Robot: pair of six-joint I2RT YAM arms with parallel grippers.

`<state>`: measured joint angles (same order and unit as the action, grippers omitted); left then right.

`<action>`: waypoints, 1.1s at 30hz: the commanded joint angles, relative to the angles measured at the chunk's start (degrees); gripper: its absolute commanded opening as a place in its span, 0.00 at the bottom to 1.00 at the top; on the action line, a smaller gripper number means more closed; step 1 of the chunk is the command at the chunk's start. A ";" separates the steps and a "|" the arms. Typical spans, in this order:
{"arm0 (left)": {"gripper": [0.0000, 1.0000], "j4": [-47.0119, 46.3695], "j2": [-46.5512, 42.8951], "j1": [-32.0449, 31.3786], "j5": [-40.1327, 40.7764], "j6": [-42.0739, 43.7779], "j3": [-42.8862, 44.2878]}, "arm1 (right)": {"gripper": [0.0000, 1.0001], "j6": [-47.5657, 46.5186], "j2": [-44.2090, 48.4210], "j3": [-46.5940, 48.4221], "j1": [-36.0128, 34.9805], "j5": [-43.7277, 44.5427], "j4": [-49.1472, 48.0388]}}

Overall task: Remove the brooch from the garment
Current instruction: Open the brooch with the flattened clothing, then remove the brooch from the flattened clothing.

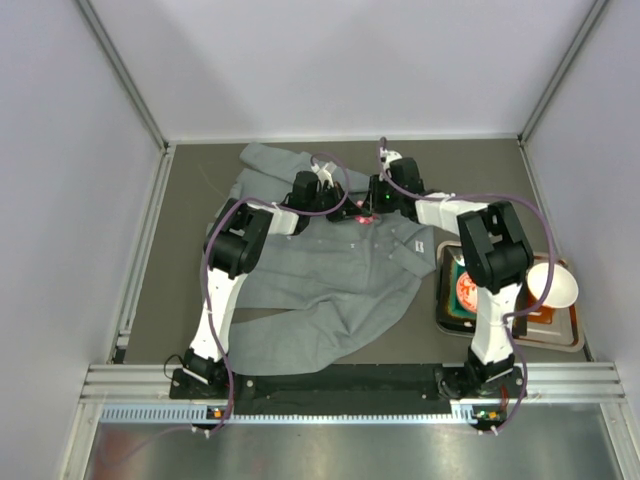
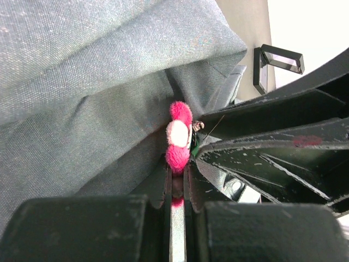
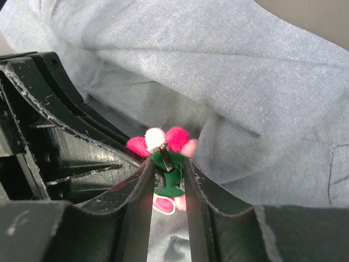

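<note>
Pink flower brooch (image 2: 179,136) looks already off the grey garment (image 1: 330,285) spread on the table (image 1: 195,190), so removal is done: L jaws pinched shut on a petal, R jaws part-open astride its green back.
</note>
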<state>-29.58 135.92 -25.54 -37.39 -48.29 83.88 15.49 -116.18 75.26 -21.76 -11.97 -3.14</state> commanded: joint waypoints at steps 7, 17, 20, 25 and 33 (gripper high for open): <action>0.00 -2.32 0.31 -0.30 -1.20 0.65 0.32 | 0.36 1.82 10.53 -6.61 1.10 0.63 -6.52; 0.00 5.22 -7.68 -1.44 8.46 12.86 -1.08 | 0.41 9.12 10.45 -11.10 5.41 -5.00 -13.30; 0.00 10.94 -9.53 -3.11 14.61 19.19 0.93 | 0.41 11.48 9.83 -11.37 5.50 -1.33 -12.52; 0.00 22.52 -9.01 -6.27 24.18 28.59 7.17 | 0.41 14.57 8.43 -11.72 6.46 1.33 -11.37; 0.00 47.85 -3.39 -12.42 44.55 45.27 25.17 | 0.41 18.00 10.00 -15.14 9.10 -0.42 -14.61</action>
<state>4.58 130.85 -35.27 -7.27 -15.42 101.14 31.00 -107.28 61.84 -14.61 -12.05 -13.87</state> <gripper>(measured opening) 0.059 0.410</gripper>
